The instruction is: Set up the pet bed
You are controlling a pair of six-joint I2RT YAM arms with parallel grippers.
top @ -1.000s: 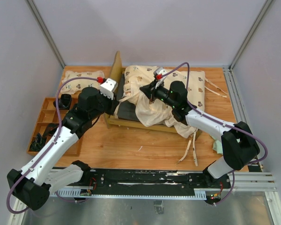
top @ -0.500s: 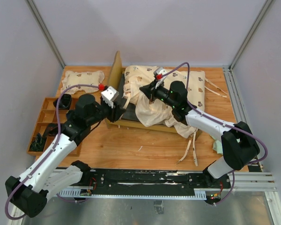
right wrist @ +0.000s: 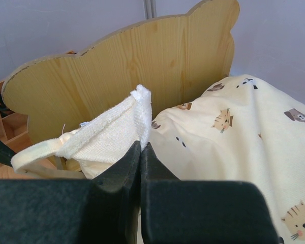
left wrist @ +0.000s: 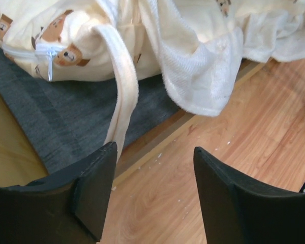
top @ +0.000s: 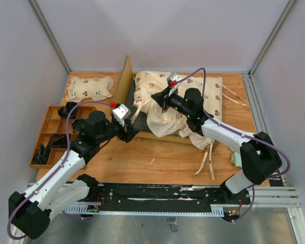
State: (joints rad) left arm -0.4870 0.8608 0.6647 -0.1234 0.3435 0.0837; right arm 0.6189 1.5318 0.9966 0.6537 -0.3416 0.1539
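The pet bed [top: 157,136] stands mid-table, its bear-ear headboard [top: 125,76] upright at the left; the headboard also shows in the right wrist view [right wrist: 142,66]. A cream print cushion [top: 208,91] lies on the bed. My right gripper [top: 165,105] is shut on the towelling edge of the cream quilt [right wrist: 112,132] and holds it above the bed. The quilt [top: 165,122] hangs over the near rail. My left gripper [top: 131,132] is open and empty at the bed's near-left corner. In the left wrist view the left gripper [left wrist: 152,152] is over the table, just off the side rail [left wrist: 173,129] and grey base [left wrist: 66,117].
A small print pillow [top: 89,87] lies at the back left. A wooden compartment tray [top: 51,133] with dark items stands at the left edge. Cream ties [top: 208,162] trail on the table by the right arm. A pale green item [top: 235,158] lies at the right.
My left arm has drawn back from the headboard end toward the near side, and its gripper now sits lower at the bed's near-left corner. The right gripper still holds the quilt in place.
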